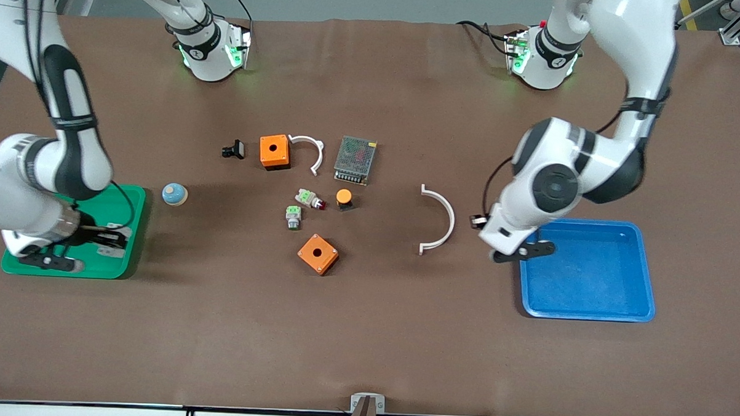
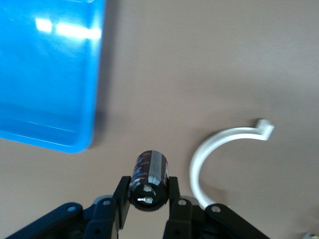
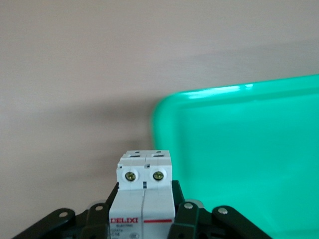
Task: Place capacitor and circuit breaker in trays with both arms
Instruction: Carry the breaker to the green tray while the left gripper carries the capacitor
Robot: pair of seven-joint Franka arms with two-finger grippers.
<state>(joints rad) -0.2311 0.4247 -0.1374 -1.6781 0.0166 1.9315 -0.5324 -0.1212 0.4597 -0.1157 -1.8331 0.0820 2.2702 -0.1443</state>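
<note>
I see the left arm bent down from its base at the upper right of the front view, its left gripper (image 2: 148,199) hanging by the edge of the blue tray (image 1: 588,314), at that tray's upper left corner in the frame. Its fingers are clamped on the capacitor (image 2: 149,179), silvery end toward the wrist camera, over bare table just beside the tray wall. Print on the capacitor sleeve is too small to read.

The right arm reaches down at the frame's lower left; the right gripper (image 3: 144,209) hangs over the green tray (image 1: 130,193), closed around the circuit breaker (image 3: 143,191). I read "DELIXI" in red on its white face.

I see nothing lying in the visible part of either tray. A white half-ring (image 1: 441,220) lies near the blue tray, toward frame centre.
</note>
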